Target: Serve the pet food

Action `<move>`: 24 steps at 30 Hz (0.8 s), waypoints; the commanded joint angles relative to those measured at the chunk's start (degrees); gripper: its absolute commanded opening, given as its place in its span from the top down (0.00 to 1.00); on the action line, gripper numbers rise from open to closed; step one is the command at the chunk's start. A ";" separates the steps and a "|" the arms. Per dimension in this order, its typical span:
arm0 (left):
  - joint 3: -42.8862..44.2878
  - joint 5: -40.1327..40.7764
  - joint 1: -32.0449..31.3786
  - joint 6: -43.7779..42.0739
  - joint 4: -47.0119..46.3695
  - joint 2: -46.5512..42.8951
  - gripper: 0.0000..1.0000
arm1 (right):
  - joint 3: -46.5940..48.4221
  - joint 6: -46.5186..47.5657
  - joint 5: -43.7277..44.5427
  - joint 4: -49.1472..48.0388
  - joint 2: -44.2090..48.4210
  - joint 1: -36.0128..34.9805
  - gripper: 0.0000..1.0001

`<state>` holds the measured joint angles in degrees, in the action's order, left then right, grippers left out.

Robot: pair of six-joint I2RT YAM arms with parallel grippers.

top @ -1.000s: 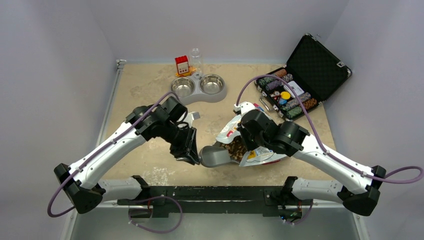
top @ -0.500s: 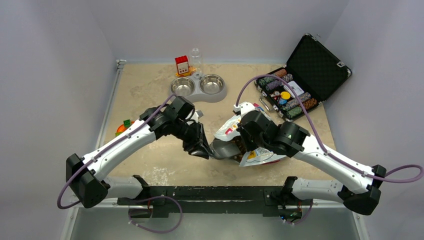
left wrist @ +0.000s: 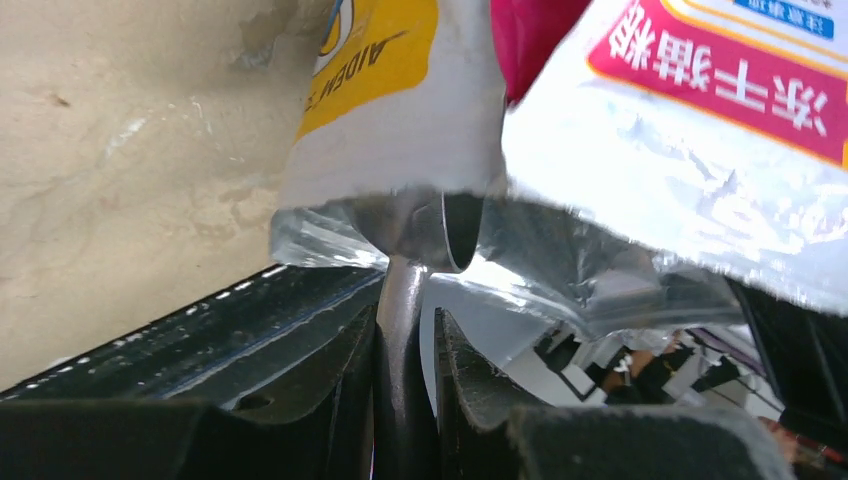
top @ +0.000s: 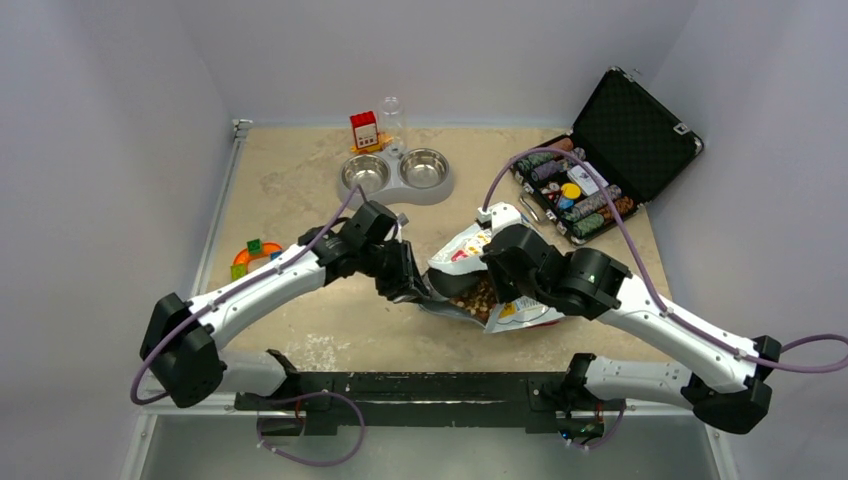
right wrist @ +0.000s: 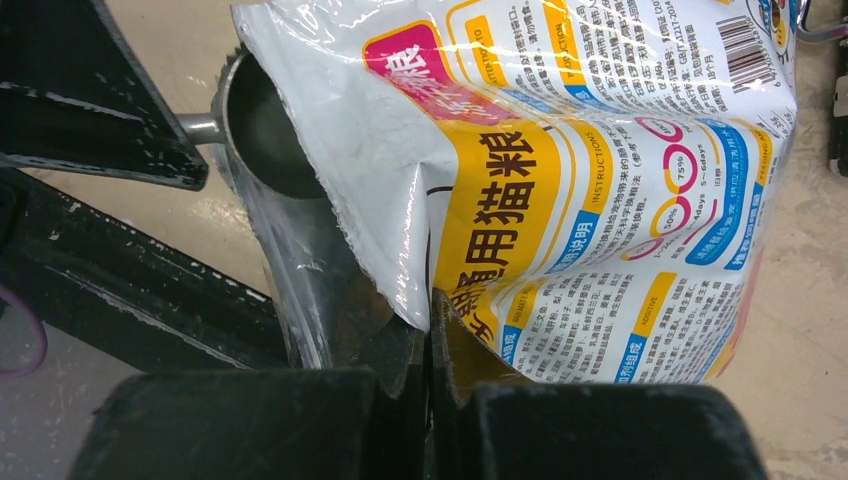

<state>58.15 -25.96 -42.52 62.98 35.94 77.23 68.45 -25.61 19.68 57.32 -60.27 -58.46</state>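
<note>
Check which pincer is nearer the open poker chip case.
Right. The right pincer, shut on the bag, sits near-left of the case; the left pincer, gripping the scoop, is further left, across the bag.

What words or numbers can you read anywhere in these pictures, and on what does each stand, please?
"用猫粮": on the bag's yellow band.
"INSTRUCTIONS" and "75%": beside that band.
"冻干猫粮": on the bag's pink label, seen upside down.
The bag's fine print and the red box: too small to read.

Mottled beige stone-look table between plain pale grey walls, under soft even light.
</note>
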 commanded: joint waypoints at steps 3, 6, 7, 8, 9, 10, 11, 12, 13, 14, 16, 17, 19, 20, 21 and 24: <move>-0.78 8.31 0.35 -9.42 5.27 -5.84 1.00 | 0.79 -2.77 0.83 -5.13 5.33 -0.69 1.00; -1.90 8.26 0.20 -8.27 5.64 -4.91 1.00 | 0.34 -2.71 0.42 -5.19 5.26 -0.69 1.00; -1.45 8.66 0.06 -7.81 5.78 -4.25 1.00 | 0.29 -2.62 0.22 -5.32 5.15 -0.69 1.00; -0.67 9.27 -0.26 -7.45 5.82 -3.45 1.00 | 0.34 -2.40 0.12 -5.44 5.02 -0.69 1.00; 0.51 10.36 -0.73 -6.94 6.37 -2.32 1.00 | 0.41 -2.16 -0.05 -5.56 4.87 -0.69 1.00; 1.81 10.99 -1.17 -6.46 6.71 -0.81 1.00 | 0.57 -2.07 -0.26 -5.71 4.62 -0.69 1.00; 3.32 10.98 -1.72 -5.77 6.58 1.63 1.00 | 0.81 -1.83 -0.68 -5.80 4.24 -0.69 1.00; 4.88 10.40 -2.40 -5.31 5.77 3.72 1.00 | 1.00 -1.69 -0.97 -5.94 3.89 -0.69 1.00; 7.22 10.09 -3.16 -4.84 4.92 6.06 1.00 | 1.13 -1.54 -1.23 -6.00 3.72 -0.69 1.00; 8.25 9.92 -3.97 -4.42 3.64 8.30 1.00 | 1.26 -1.43 -1.45 -6.19 3.48 -0.69 1.00; 11.63 10.18 -5.30 -3.92 0.79 12.49 1.00 | 1.51 -1.33 -1.53 -6.34 3.24 -0.69 1.00; 12.10 10.23 -5.52 -3.49 -1.13 14.14 1.00 | 1.51 -1.42 -1.41 -6.40 3.27 -0.69 1.00; 11.90 9.68 -5.55 -1.67 -5.67 15.78 1.00 | 1.25 -2.01 -1.08 -6.58 3.71 -0.69 1.00; 11.58 9.07 -5.55 -1.33 -8.02 16.09 1.00 | 0.92 -2.40 -1.16 -6.80 4.13 -0.69 1.00; 11.12 8.52 -5.61 -1.32 -10.54 16.05 1.00 | 0.53 -2.80 -1.34 -6.84 4.53 -0.69 1.00; 8.06 7.72 -5.49 -2.24 -17.82 14.50 1.00 | -1.47 -4.30 -1.60 -6.87 6.11 -0.69 1.00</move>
<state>68.55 -20.80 -48.29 59.64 33.30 91.90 66.72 -26.39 20.29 56.12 -57.95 -58.43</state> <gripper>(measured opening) 0.277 0.007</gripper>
